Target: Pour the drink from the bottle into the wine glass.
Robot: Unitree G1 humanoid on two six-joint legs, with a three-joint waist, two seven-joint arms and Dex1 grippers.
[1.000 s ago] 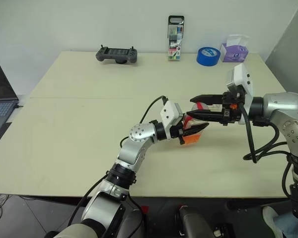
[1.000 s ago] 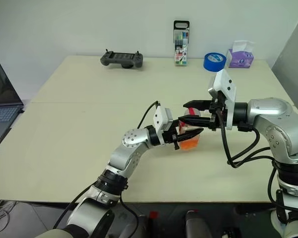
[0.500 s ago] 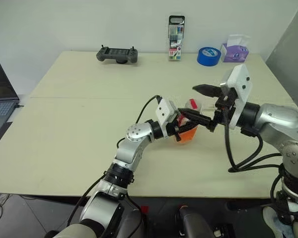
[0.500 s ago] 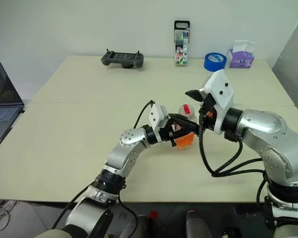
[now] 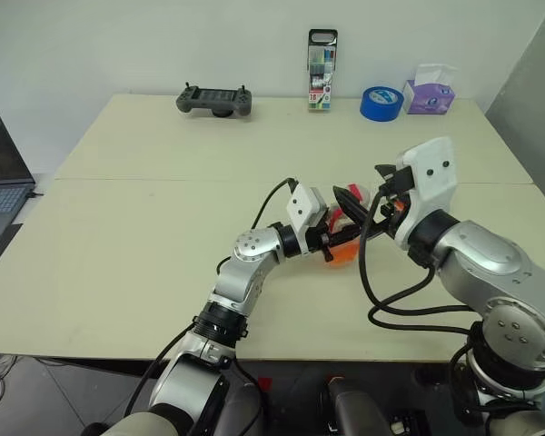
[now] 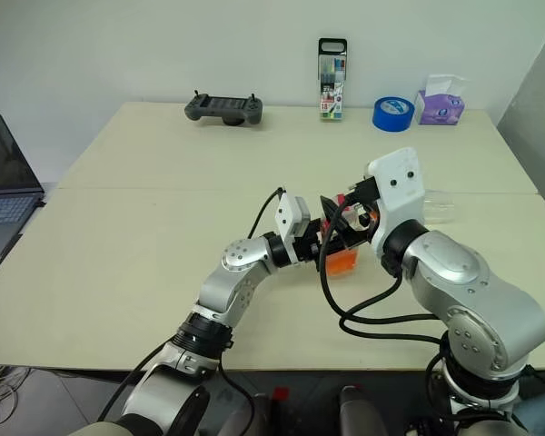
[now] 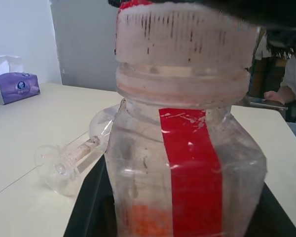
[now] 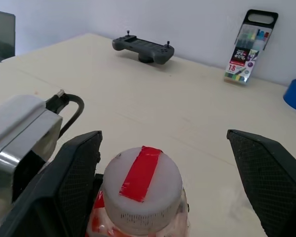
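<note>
I have the bottle [image 5: 347, 238] clamped low in the left gripper [image 5: 331, 243], upright over the table [image 5: 145, 227], with the drink [image 5: 345, 255] sitting in its base. A second ago my right gripper [image 8: 163, 163] reached in level from the side with narrower jaws; now the wrist has swung round and the jaws stand wide, one finger [image 8: 64, 182] on each side of the cap [image 8: 142, 183] and not touching it. I judge the cap is next: close and twist it off before any pouring. The glass [image 7: 71, 158] lies on its side on the table just beyond the bottle, so it needs standing up first. The left gripper and the glass are close by the jaws; the far clutter is well apart.
</note>
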